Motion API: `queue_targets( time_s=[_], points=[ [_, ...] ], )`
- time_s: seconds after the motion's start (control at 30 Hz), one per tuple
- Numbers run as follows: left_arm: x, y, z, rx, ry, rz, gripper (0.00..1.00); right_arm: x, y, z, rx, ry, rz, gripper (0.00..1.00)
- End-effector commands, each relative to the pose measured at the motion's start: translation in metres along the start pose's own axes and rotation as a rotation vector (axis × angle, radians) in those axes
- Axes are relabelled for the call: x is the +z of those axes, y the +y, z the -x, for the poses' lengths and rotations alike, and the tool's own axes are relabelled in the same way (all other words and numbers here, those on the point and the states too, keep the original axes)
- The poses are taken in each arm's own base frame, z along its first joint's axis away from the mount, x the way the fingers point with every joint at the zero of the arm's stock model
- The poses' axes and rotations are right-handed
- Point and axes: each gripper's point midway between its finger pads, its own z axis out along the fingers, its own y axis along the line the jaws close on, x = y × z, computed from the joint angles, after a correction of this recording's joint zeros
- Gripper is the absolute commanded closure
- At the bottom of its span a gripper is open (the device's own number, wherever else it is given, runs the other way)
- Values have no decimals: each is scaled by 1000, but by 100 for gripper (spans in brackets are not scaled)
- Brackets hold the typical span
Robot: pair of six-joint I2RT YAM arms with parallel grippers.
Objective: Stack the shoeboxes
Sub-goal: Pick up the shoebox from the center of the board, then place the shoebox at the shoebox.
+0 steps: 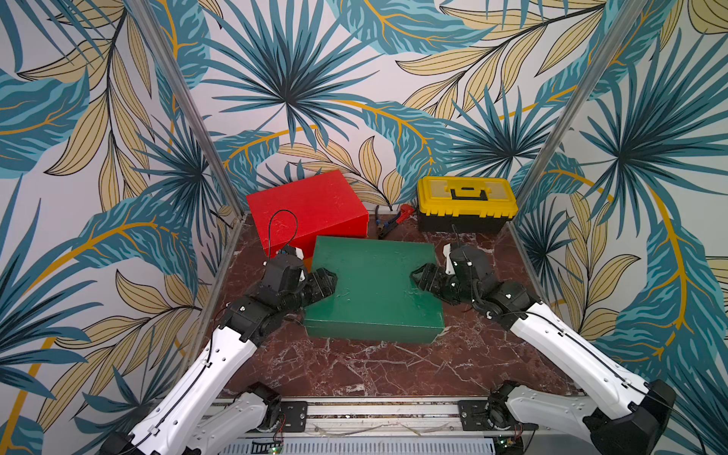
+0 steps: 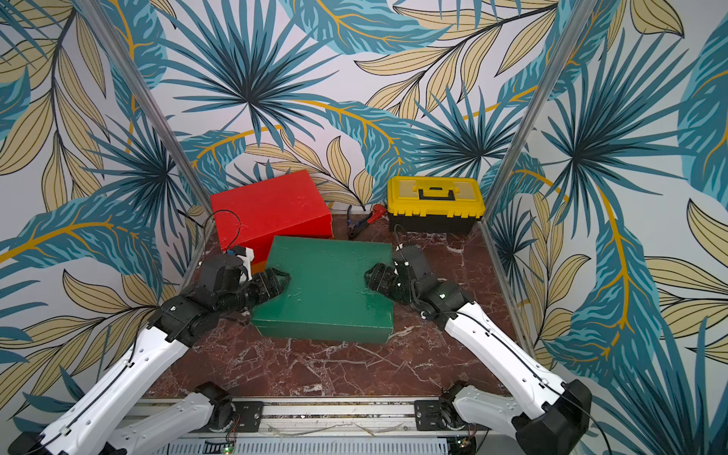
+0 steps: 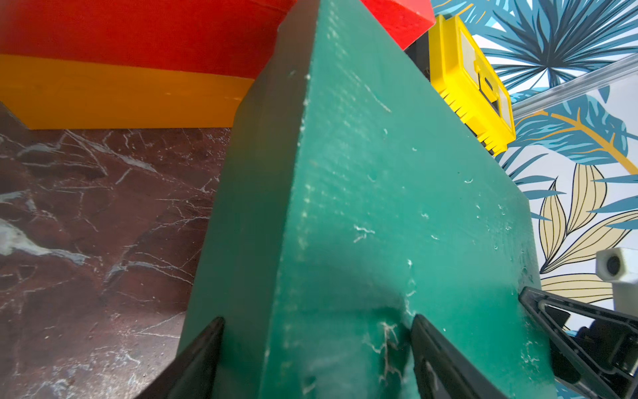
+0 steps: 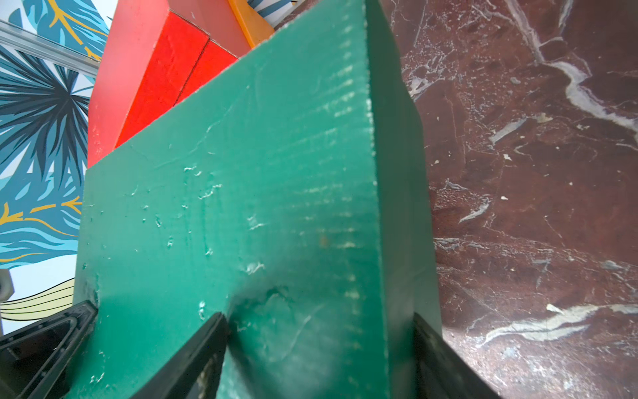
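The green box (image 1: 374, 287) (image 2: 327, 287) sits mid-table, its long sides running left to right, with a gripper on each short end. The left gripper (image 1: 325, 281) (image 2: 277, 281) is clamped on the left end and the right gripper (image 1: 419, 279) (image 2: 372, 275) on the right end. In both top views a dark finger of each lies on the scuffed lid. The left wrist view shows the left gripper (image 3: 317, 319) straddling the end wall of the green box (image 3: 397, 207), one finger on the top face and the other at the lower edge. The right wrist view shows the same hold for the right gripper (image 4: 319, 316) on the green box (image 4: 241, 207). So both grip the box by its height. I cannot tell whether it is clear of the table (image 1: 374, 366). Its far edge overlaps the front of the red box (image 1: 311, 205) (image 2: 272, 205) in both top views. The red box stands at the back left, turned slightly, on top of the orange box (image 3: 121, 93). The orange box shows as a band under the red box (image 3: 138, 27) in the left wrist view. In the top views it is only a sliver (image 1: 308, 263) beside the left wrist. At the back right is a toolbox (image 1: 467, 201) (image 2: 435, 201), closed, against the wall. Between it and the red box lie some hand tools (image 1: 390, 222) (image 2: 362, 220), right by the green box's far edge in the top views.
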Motion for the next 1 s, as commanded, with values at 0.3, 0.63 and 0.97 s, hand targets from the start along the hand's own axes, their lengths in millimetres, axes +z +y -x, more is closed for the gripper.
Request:
queue_targets(
  time_s=[0.3, 0.63, 0.97],
  points=[
    [-64, -135, -3, 131, 97, -476, 18, -20, 140, -18, -150, 174, 421, 22],
    [-83, -145, 25, 142, -7, -445, 18, 3, 194, 4, -172, 220, 461, 23],
    [-81, -157, 49, 134, -55, -391, 18, 21, 259, 22, -241, 298, 554, 23]
  ],
)
